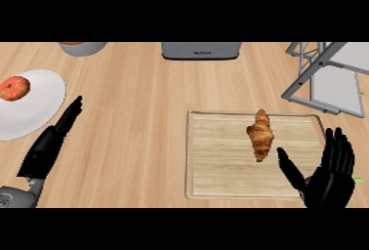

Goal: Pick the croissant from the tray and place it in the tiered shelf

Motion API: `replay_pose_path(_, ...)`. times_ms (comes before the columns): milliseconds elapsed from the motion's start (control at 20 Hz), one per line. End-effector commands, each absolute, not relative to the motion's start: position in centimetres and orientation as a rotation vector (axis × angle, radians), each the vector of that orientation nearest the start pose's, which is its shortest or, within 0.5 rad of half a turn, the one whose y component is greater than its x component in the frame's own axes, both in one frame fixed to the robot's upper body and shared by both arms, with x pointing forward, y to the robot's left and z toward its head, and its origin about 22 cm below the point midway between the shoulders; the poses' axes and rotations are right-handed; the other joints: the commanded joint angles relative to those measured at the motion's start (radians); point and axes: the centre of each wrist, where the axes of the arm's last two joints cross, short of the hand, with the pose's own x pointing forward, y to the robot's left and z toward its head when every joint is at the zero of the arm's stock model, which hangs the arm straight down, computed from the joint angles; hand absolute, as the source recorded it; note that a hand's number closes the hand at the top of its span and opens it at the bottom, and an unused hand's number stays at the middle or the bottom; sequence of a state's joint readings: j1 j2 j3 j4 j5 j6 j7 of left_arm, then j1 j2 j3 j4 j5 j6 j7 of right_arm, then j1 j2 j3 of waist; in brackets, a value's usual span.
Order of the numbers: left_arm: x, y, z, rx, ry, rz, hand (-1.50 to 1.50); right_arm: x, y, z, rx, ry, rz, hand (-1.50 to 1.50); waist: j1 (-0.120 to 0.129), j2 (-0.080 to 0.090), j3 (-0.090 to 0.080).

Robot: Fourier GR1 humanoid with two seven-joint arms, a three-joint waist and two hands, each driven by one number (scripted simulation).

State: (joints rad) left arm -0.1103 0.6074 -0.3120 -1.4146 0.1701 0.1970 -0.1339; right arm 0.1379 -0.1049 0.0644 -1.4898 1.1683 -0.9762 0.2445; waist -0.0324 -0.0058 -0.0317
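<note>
The croissant (260, 135) is lying on the tray (216, 171), in its upper right part, with its long axis running nearly straight up and down the view; one tip is pointing toward the far edge of the tray, the other toward the robot. The tray is sitting flat on the wooden surface (144, 122).

The right hand (328, 176) is hovering over the tray's lower right corner, fingers straight and spread, thumb stretched toward the croissant but not touching it. The left hand (51, 141) is resting at the left, fingers straight and together, holding nothing, just beside a white plate (39, 105) that is carrying an apple (14, 88).

The shelf (324, 78) is standing at the upper right, very close to the tray's upper right corner. A grey appliance (201, 50) is sitting at the top centre; its small lettering is showing but cannot be read. A grey cup (81, 48) is showing partly at the top left
</note>
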Motion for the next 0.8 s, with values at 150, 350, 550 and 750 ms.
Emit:
replay_pose_path(150,25.9,31.5,1.6,0.317,-1.566,-0.44,0.0,18.2,-25.6,-6.3,-1.647,-1.086,0.379,-1.5,-0.003,0.021,0.012)
replay_pose_path(350,25.9,31.0,1.9,0.296,-1.569,-0.482,0.0,20.4,-24.9,-4.0,-1.684,-0.919,0.377,-1.5,0.038,0.016,0.019)
replay_pose_path(550,26.1,29.9,1.3,0.261,-1.582,-0.482,0.0,22.5,-22.6,-1.8,-1.688,-0.736,0.38,-1.5,0.051,0.017,0.021)
replay_pose_path(750,26.4,30.8,1.0,0.259,-1.573,-0.488,0.0,24.5,-18.6,0.6,-1.732,-0.583,0.371,-1.5,0.061,0.016,0.024)
